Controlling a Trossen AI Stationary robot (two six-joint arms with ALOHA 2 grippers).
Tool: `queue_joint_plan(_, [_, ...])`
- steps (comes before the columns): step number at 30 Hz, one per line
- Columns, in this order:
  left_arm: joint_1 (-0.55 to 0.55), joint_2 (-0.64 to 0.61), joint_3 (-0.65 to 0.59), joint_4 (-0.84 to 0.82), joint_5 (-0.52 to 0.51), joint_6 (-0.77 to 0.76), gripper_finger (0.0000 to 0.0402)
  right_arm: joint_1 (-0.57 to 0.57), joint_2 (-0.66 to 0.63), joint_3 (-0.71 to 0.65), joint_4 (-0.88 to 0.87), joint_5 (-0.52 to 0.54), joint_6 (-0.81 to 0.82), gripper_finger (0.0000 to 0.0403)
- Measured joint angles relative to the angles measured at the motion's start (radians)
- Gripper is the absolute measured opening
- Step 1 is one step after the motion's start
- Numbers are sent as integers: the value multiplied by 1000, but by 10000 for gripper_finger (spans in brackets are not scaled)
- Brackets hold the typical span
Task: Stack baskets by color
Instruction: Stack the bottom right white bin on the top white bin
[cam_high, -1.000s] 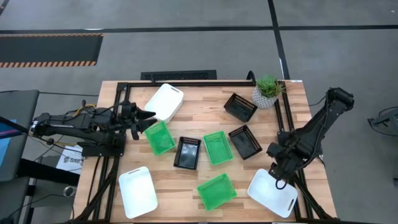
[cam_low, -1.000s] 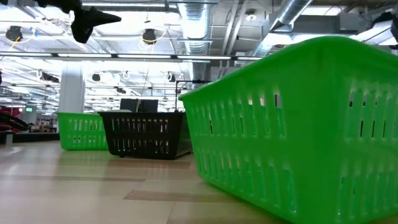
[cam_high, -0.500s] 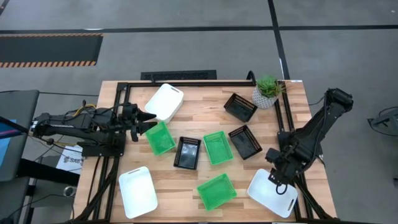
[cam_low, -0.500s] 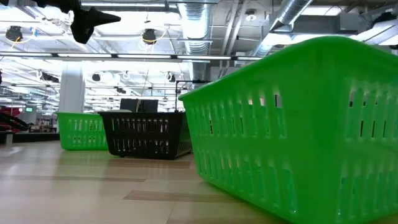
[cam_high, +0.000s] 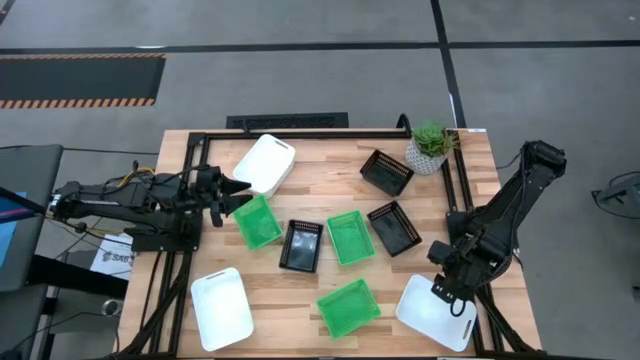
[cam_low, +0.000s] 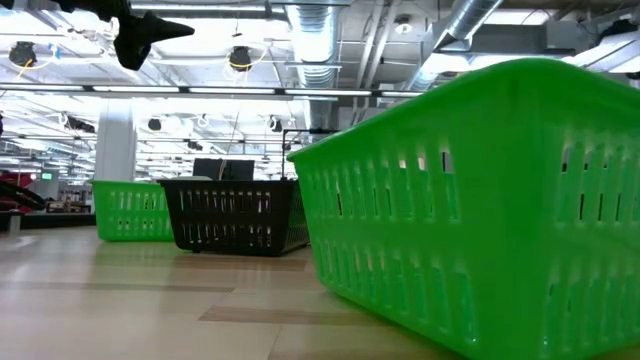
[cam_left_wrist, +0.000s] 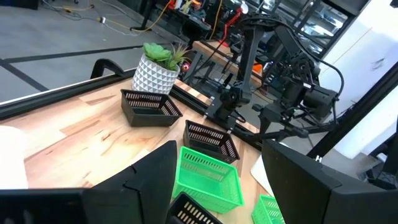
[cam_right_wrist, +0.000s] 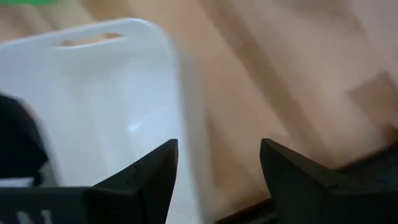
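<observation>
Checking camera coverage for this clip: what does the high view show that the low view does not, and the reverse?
Only the high view shows the three white baskets, one under the open right gripper at the near right, the potted plant, and all nine baskets unstacked. Only the low view shows the ceiling pipes and lights behind the table. Both show the near green basket, the black basket, and the open left gripper.

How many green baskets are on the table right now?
3: one green basket at the left near the left tool, one mid-table, one at the near edge. None look stacked or hidden.
</observation>
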Motion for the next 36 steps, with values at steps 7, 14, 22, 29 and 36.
queue_joint_plan(7, [0,0,0,0,-3,0,224,18,2,1,75,18,-7,253])
queue_joint_plan(14, [0,0,0,-1,-3,4,224,49,107,1,34,10,-12,250])
queue_joint_plan(22, [0,0,0,-1,-3,4,224,50,251,1,13,-59,-103,218])
queue_joint_plan(29, [0,0,0,-1,-3,3,224,49,286,1,42,-62,-131,28])
queue_joint_plan(36, [0,0,0,-2,-2,-16,224,23,224,99,-45,-26,-160,6])
